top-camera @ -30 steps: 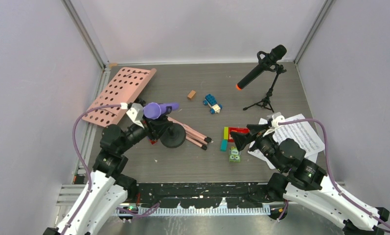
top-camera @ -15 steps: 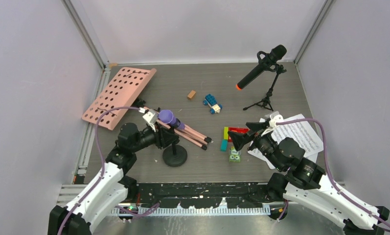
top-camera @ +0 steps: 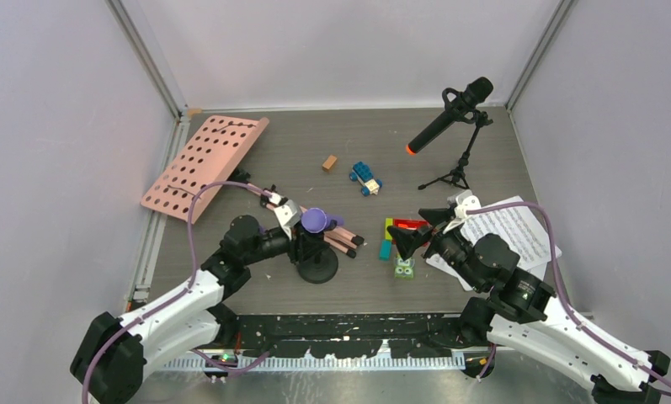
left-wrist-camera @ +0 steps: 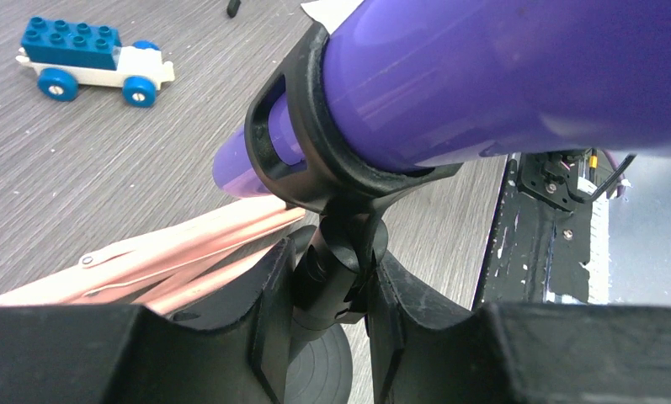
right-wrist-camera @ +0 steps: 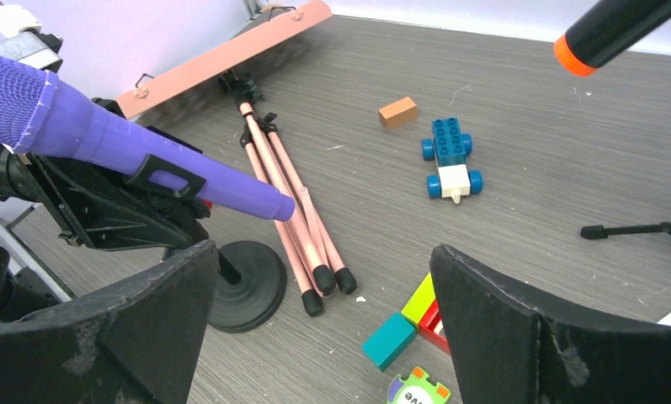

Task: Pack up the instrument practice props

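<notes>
— How is the left arm set?
— It is stretched low from its base toward the table's middle, with the forearm nearly level. The left gripper (left-wrist-camera: 332,290) is clamped on the thin stem of the black round-based mic support (top-camera: 318,269), just under its clip.
— And the microphone?
— The purple-headed microphone (top-camera: 316,220) sits tilted in that clip. Its mesh head is on the left arm's side and its tail hangs above the pink tripod legs (right-wrist-camera: 291,210), which lie flat on the table. The legs run back to the pink perforated sheet-music holder (top-camera: 204,160) by the left wall.
— The right arm?
— Its elbow is folded near the base and the forearm is angled toward the middle. The right gripper (right-wrist-camera: 322,252) hovers with jaws wide apart, holding nothing, above the small coloured toy bricks (top-camera: 396,234). Its wrist is over the white printed note sheets (top-camera: 525,231).
— The rest?
— The black orange-tipped microphone (top-camera: 444,119) sits on a black tripod mic support (top-camera: 460,168) at the far right. A blue toy car (top-camera: 365,178) is mid-table.
</notes>
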Controlling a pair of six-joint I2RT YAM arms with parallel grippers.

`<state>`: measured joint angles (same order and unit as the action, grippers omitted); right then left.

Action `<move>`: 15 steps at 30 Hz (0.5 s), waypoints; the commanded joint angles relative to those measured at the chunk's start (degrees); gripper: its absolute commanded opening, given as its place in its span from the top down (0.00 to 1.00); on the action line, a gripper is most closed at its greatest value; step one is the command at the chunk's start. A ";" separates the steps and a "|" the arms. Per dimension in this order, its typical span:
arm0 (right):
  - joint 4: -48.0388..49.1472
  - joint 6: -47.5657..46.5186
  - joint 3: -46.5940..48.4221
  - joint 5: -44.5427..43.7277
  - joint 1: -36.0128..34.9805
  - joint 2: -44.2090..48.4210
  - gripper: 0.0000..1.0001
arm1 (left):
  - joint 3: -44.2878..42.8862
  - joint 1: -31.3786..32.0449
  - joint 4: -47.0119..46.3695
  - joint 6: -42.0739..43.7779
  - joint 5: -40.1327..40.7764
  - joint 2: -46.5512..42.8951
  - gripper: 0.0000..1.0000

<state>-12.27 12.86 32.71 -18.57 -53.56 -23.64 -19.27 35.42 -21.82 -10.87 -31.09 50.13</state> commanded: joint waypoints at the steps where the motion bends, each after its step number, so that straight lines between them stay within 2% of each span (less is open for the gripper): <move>1: 6.36 -3.78 -0.46 2.97 -0.23 -1.02 0.01 | 3.06 0.89 -3.79 1.65 4.61 -1.68 0.80; 5: 18.36 -8.51 -5.34 8.45 -0.20 -3.12 0.00 | 5.46 0.88 -1.71 1.43 11.14 -5.99 0.51; 9: 32.40 -12.39 -9.51 13.18 -0.18 -7.22 0.00 | 6.61 0.91 -0.86 1.27 13.42 -8.73 0.28; 10: 33.06 -12.52 -8.63 13.60 -0.18 -8.62 0.00 | 6.87 0.89 -0.66 1.17 13.55 -9.30 0.21; 12: 31.86 -12.55 -6.06 14.38 -0.18 -10.83 0.00 | 7.52 0.91 -0.43 0.64 14.09 -10.38 0.15; 13: 31.64 -12.52 -5.27 14.89 -0.19 -11.60 0.00 | 7.95 0.92 -0.52 0.29 14.49 -11.05 0.08; 15: 32.34 -12.37 -4.97 15.53 -0.21 -12.46 0.00 | 8.71 0.94 -0.47 -0.33 15.48 -12.39 0.03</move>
<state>11.92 2.48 24.05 -6.31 -53.56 -35.33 -12.25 36.25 -22.87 -11.22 -18.15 39.92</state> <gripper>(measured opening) 0.996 0.939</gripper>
